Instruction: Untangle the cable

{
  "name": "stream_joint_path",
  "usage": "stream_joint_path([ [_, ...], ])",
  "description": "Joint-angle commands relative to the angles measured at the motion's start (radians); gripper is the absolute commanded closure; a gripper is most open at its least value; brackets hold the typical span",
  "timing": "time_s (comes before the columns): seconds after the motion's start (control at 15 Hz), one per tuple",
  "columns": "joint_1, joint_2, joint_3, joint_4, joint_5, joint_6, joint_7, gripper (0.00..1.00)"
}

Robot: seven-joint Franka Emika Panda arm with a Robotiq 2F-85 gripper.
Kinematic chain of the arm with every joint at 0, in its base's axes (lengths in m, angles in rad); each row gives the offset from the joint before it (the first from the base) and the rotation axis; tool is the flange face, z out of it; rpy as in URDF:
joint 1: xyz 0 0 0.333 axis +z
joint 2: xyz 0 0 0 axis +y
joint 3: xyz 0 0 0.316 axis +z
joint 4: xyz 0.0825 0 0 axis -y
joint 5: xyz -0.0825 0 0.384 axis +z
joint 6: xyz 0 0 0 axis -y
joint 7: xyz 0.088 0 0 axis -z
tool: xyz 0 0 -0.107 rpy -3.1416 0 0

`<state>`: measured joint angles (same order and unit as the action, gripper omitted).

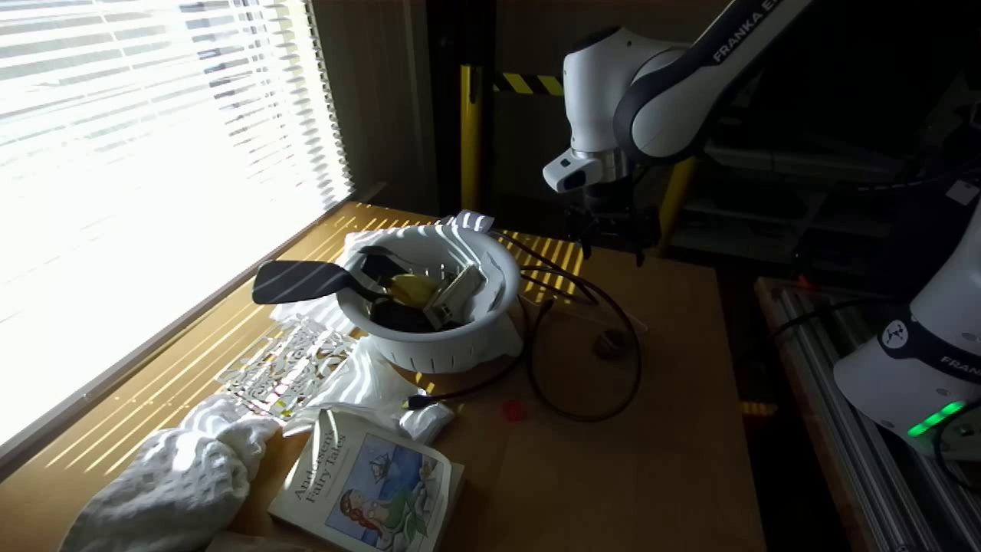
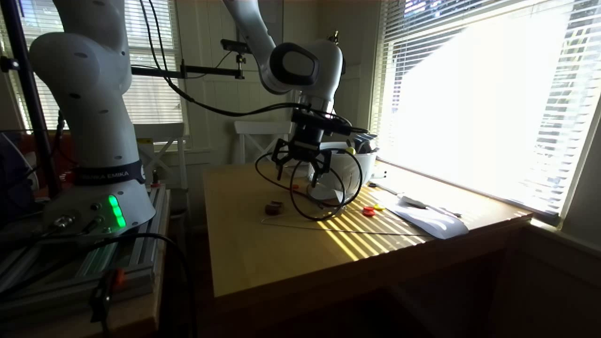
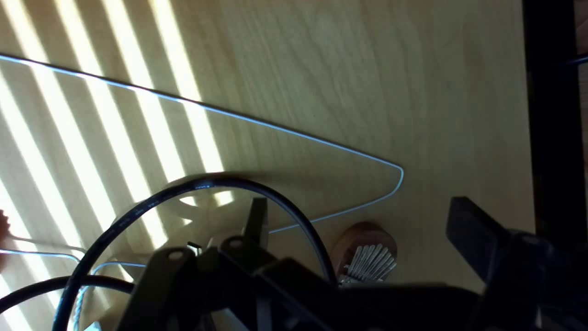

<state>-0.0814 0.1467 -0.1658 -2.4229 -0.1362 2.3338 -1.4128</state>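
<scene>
The pincer (image 3: 359, 209) has its jaws set wide apart and holds nothing, I suppose in order to take the black cable (image 3: 206, 183) from above. This cable makes loose loops over the bench (image 3: 459, 115); one loop, close to a jaw in the wrist view, seems to stand up, probably because it is stiff. Under it passes a thin pale wire (image 3: 275, 128), which could be pinched together with it, and a small thumb piano (image 3: 365, 257) lies below the opening, so a low grasp may touch it. Farther away, in an exterior view, the cable passes beside a white colander (image 1: 441, 354), heavy enough perhaps to hinder pulling, with a black spatula (image 1: 299, 282) leaning out over its rim. Then come the cable's connector (image 1: 418, 402) and, out of the way, a book (image 1: 372, 487), Andersen's Fairy Tales.
</scene>
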Motion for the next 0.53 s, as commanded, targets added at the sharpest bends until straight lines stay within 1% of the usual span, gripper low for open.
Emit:
stream_joint_path([
  [0.0,-0.047,0.044,0.043,0.003,0.054,0.16,-0.056,0.0],
  [0.07,-0.057,0.055,0.054,0.007,0.074,0.199,-0.078,0.0],
  [0.2,-0.091,0.087,0.096,0.028,0.182,0.225,-0.183,0.0],
  [0.27,-0.098,0.102,0.108,0.033,0.206,0.252,-0.197,0.0],
  [0.47,-0.123,0.124,0.154,0.038,0.287,0.28,-0.259,0.0],
])
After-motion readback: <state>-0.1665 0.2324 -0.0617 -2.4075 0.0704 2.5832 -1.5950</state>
